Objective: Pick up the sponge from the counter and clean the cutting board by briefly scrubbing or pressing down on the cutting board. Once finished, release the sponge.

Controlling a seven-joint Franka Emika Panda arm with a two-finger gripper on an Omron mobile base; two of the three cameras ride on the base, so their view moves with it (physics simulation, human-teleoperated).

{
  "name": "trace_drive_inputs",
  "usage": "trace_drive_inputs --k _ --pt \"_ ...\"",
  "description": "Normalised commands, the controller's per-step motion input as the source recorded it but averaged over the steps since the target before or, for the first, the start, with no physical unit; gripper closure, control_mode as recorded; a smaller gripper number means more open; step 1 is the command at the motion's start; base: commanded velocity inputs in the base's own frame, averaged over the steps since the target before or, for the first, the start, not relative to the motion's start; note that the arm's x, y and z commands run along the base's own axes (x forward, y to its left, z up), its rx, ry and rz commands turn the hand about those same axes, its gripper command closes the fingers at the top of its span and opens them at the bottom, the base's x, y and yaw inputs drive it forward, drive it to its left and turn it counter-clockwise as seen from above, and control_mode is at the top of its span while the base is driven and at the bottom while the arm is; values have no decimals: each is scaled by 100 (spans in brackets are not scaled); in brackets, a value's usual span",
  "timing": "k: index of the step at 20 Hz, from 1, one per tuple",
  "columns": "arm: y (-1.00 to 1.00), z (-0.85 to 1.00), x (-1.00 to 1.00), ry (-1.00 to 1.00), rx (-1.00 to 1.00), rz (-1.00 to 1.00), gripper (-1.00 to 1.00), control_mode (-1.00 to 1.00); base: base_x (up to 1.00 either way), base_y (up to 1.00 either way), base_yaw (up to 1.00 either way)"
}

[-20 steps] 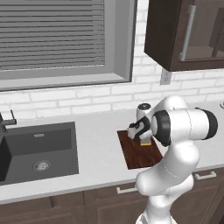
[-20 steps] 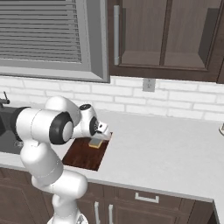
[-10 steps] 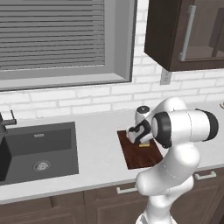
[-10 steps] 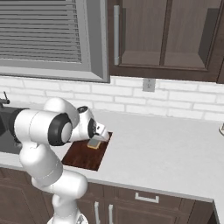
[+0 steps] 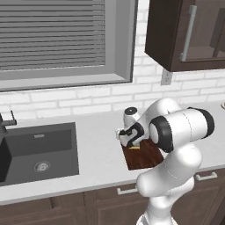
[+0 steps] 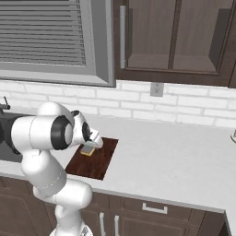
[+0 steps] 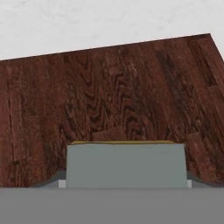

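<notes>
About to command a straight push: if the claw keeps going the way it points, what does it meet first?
The cutting board, most likely. The claw holds the sponge just over the dark wood, so the sponge's yellow underside should touch first. The remaining gap is hard to judge.

Cutting board [image 7: 131, 87]: dark reddish-brown wood, visible grain, matt.
Sponge [image 7: 126, 164]: grey-green top layer, smooth-looking; thin yellow layer beneath.
Worktop [image 6: 184, 156]: light grey-white, smooth, faint mottling.
Sink basin [image 5: 39, 147]: dark grey, matt.
</notes>
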Motion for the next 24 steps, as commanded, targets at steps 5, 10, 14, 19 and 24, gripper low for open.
trace_drive_inputs --k 5,10,14,19,24 --pt "3 -1 0 -3 0 -1 100 -100 0 0 0" --pt "-12 -12 -2 -15 0 -1 100 -100 0 0 0" --pt "-34 -19 -16 -19 0 0 100 -100 0 0 0" --pt "-43 -5 -20 -9 0 -1 100 -100 0 0 0" --pt "-44 0 -7 0 2 -7 100 -100 0 0 0"
